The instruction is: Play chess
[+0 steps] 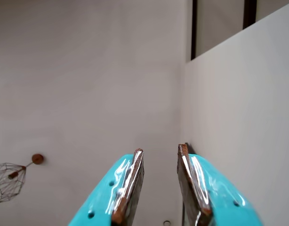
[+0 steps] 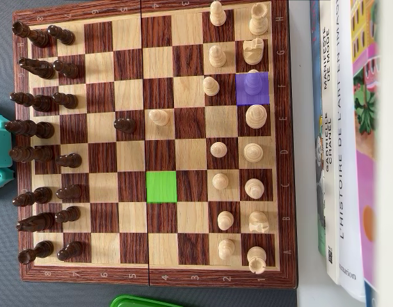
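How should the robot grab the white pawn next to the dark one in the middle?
From straight above, pinching the white pawn by its round head: it stands upright. Close in from the free squares above and below it in the overhead view, as the dark pawn crowds its left.

A wooden chessboard (image 2: 152, 144) lies flat in the overhead view, dark pieces (image 2: 40, 131) lined along its left edge and pale pieces (image 2: 251, 153) along its right. One dark pawn (image 2: 125, 125) and one pale pawn (image 2: 159, 117) stand side by side mid-board, where one square is tinted green (image 2: 161, 187) and another purple (image 2: 252, 88).
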